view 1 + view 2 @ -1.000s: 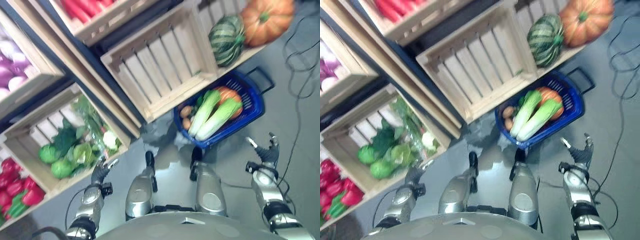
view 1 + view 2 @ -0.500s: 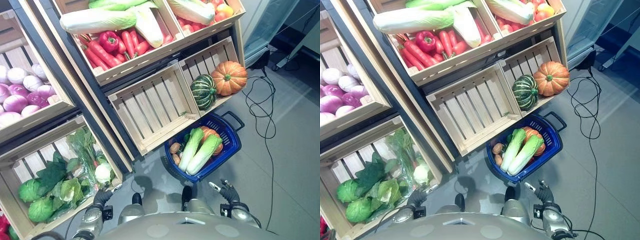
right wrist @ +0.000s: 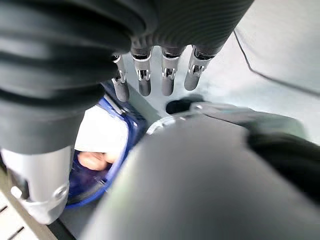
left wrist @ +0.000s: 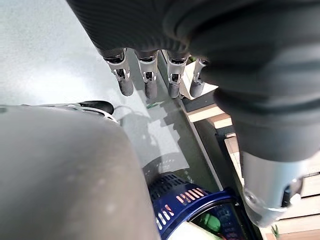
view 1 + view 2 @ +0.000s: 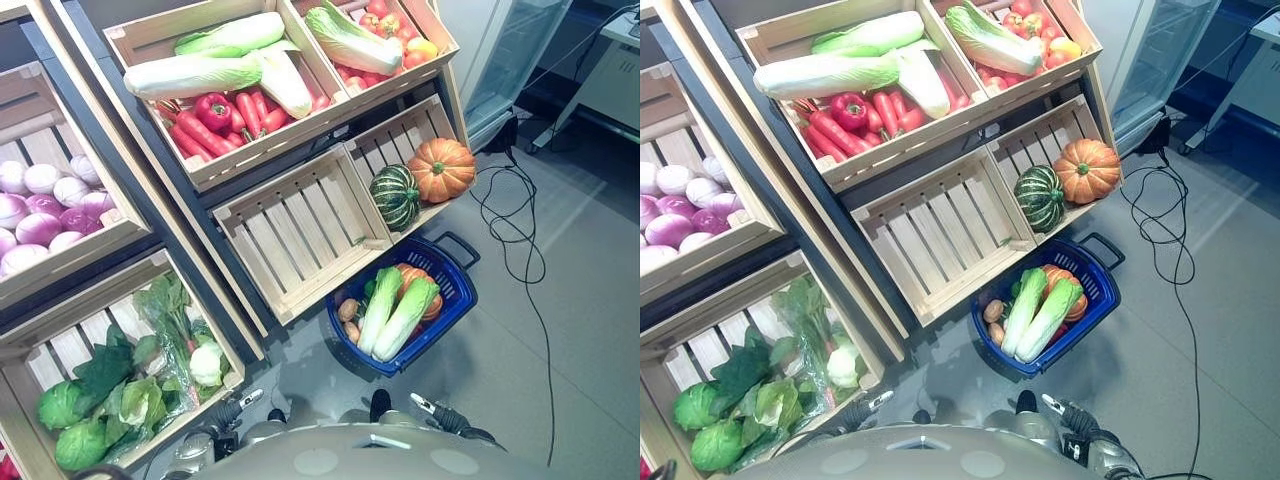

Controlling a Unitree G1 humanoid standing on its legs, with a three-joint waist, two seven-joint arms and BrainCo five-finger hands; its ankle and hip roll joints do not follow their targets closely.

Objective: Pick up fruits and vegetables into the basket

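Observation:
The blue basket (image 5: 458, 296) stands on the grey floor below the shelves. It holds two long pale-green cabbages (image 5: 392, 312), an orange vegetable and small brown potatoes (image 5: 348, 308). My left hand (image 5: 234, 407) sits low in the eye views, near the crate of greens, with straight fingers (image 4: 148, 84) and nothing in it. My right hand (image 5: 437, 414) is low on the other side, in front of the basket, also with straight empty fingers (image 3: 144, 83). The basket's blue wall (image 4: 182, 199) shows past the left hand, and its rim (image 3: 111, 175) past the right.
Wooden crates line the shelves: long cabbages, red peppers and carrots (image 5: 225, 105) on top, an orange pumpkin (image 5: 441, 168) and a striped green squash (image 5: 396, 196), an empty crate (image 5: 295, 228), onions (image 5: 40, 200), and leafy greens (image 5: 110, 395) at lower left. A glass-doored cabinet (image 5: 510, 50) stands on the right.
The whole picture has shifted as the camera tilted up towards the shelves. Both hands now sit lower in the view, still empty.

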